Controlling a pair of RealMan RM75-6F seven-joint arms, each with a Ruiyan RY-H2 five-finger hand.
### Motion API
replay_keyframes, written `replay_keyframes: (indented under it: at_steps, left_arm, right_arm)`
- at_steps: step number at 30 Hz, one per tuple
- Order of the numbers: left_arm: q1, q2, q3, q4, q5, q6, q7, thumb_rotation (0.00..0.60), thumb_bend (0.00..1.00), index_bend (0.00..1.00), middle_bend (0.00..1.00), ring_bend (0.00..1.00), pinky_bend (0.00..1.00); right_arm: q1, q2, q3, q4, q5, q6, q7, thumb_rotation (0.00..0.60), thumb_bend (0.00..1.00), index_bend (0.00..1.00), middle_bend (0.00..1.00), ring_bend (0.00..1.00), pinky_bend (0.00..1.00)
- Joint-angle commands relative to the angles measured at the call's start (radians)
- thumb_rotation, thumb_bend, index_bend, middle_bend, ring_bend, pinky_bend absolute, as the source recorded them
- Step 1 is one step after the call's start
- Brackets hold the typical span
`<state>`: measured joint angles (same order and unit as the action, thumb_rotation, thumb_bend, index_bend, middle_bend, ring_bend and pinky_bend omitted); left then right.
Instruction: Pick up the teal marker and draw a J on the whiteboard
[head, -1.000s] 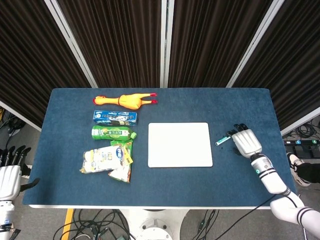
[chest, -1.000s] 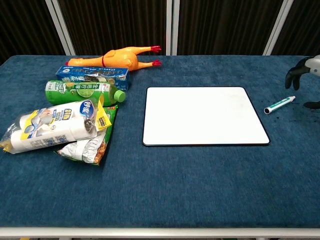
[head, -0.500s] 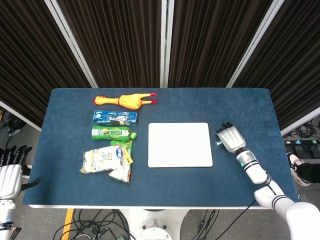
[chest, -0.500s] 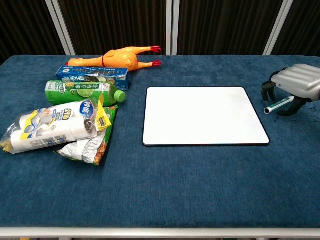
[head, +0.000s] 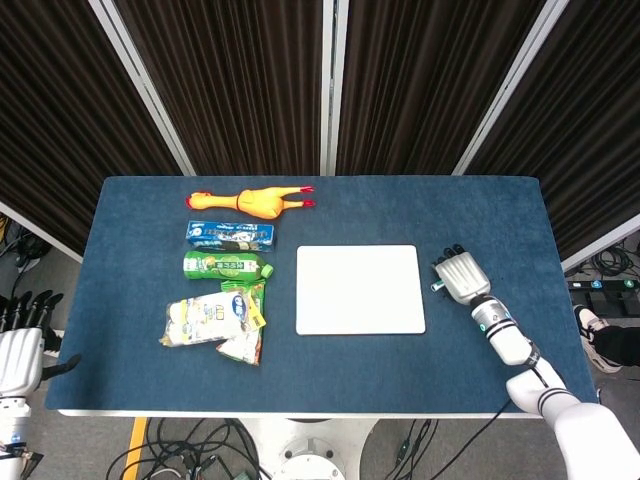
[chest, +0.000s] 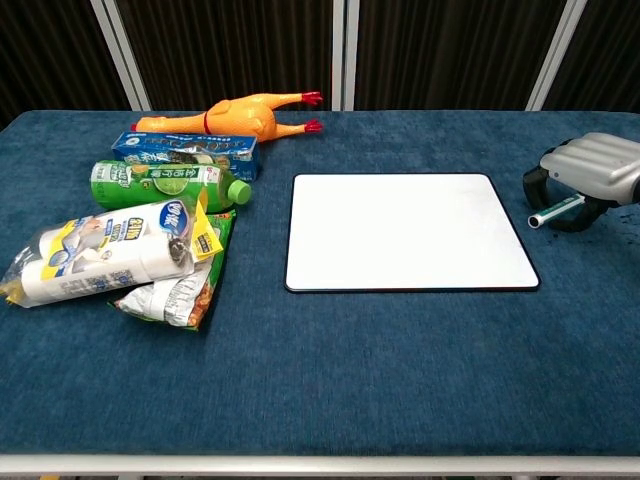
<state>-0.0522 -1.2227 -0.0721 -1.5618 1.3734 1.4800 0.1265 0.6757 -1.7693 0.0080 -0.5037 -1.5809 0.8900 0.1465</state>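
Teal marker (chest: 556, 210) lies on the blue table (head: 320, 370), just right of the whiteboard (head: 360, 289), tip end toward the board. Right hand (chest: 590, 172) sits directly over it, fingers (chest: 548, 185) curled down around the barrel; only the near end of the marker (head: 436, 285) shows past the hand (head: 460, 277) in the head view. Whether the fingers are actually clamped on the barrel or merely cupped over it: cannot tell.

Whiteboard flat at table centre, blank. Open cloth on all its sides: a wide bare strip toward the near edge, a band toward the far edge, a narrow gap to the marker.

Left side of table holds a cluster, well apart from the board: rubber chicken (head: 255, 201) farthest back, then a blue box (head: 231, 235), a green bottle (head: 225, 266) lying on its side, a white wrapped pack (head: 200, 320) resting on a snack bag (head: 245, 335).

Left hand (head: 20, 345) off the table's left edge, low, fingers spread and holding nothing.
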Motion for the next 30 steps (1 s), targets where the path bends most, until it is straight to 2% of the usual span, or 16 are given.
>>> replay_keyframes:
  at_steps: [1,7,10,15,17,20,23,27,30]
  left_arm:
    - [0.000,0.001,-0.001,-0.002,-0.002,0.000,0.000,0.600,0.00,0.13,0.09,0.00,0.00]
    - [-0.004,0.005,-0.005,-0.013,-0.005,-0.005,0.008,0.600,0.00,0.13,0.09,0.00,0.00]
    - [-0.004,0.009,-0.004,-0.016,-0.005,-0.006,0.006,0.600,0.00,0.13,0.09,0.00,0.00]
    - [-0.005,0.011,-0.001,-0.015,-0.001,-0.010,-0.002,0.600,0.00,0.13,0.09,0.00,0.00]
    - [-0.006,0.012,0.001,-0.015,0.002,-0.011,-0.005,0.600,0.00,0.13,0.09,0.00,0.00]
    - [-0.004,0.011,0.002,-0.012,0.005,-0.011,-0.015,0.600,0.00,0.13,0.09,0.00,0.00]
    - [-0.002,0.012,0.006,-0.009,0.006,-0.013,-0.029,0.600,0.00,0.13,0.09,0.00,0.00]
    - [0.005,0.011,0.012,-0.004,0.011,-0.007,-0.045,0.600,0.00,0.13,0.09,0.00,0.00]
    - [0.009,0.014,0.011,-0.002,0.012,-0.002,-0.056,0.600,0.00,0.13,0.09,0.00,0.00]
  right_arm:
    - [0.001,-0.005,-0.003,0.010,0.003,-0.003,0.007,0.600,0.26,0.51,0.47,0.25,0.22]
    - [0.008,-0.007,-0.009,0.023,-0.001,0.009,0.018,0.600,0.33,0.60,0.53,0.29,0.23]
    - [0.008,0.020,-0.002,-0.029,-0.010,0.084,0.058,0.600,0.35,0.65,0.56,0.32,0.23]
    - [0.010,0.131,0.058,-0.292,-0.002,0.240,0.260,0.600,0.37,0.69,0.60,0.35,0.25]
    - [0.011,0.163,0.085,-0.391,0.014,0.261,0.341,0.600,0.37,0.70,0.60,0.36,0.26]
    - [0.016,0.183,0.127,-0.510,0.065,0.242,0.479,0.600,0.40,0.71,0.61,0.37,0.27]
    - [0.013,0.137,0.199,-0.567,0.171,0.207,0.590,0.600,0.46,0.72,0.61,0.37,0.27]
    - [0.025,0.079,0.253,-0.589,0.272,0.119,0.690,0.600,0.48,0.73,0.61,0.37,0.27]
    - [0.038,0.027,0.269,-0.547,0.307,0.076,0.711,0.600,0.49,0.73,0.61,0.37,0.27]
